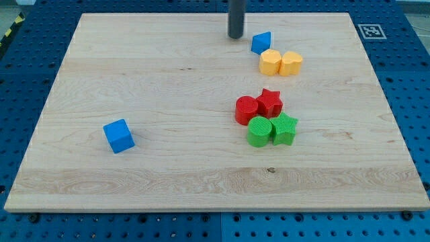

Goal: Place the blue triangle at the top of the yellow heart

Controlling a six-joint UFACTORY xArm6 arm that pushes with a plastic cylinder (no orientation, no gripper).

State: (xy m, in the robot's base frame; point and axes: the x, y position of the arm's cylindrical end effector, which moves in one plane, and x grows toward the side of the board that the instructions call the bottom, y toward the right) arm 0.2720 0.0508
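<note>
The blue triangle (261,43) lies near the view's top, right of centre. Just below it sit two yellow blocks side by side: a yellow hexagon (271,62) on the left and the yellow heart (291,63) on the right. The triangle touches or nearly touches the hexagon's upper left and sits up and left of the heart. My tip (236,35) rests on the board just left of the blue triangle, with a small gap between them.
A red cylinder (246,109) and red star (269,102) sit mid-board above a green cylinder (259,131) and green star (284,128). A blue cube (119,136) lies at the lower left. The wooden board (168,81) rests on a blue pegboard.
</note>
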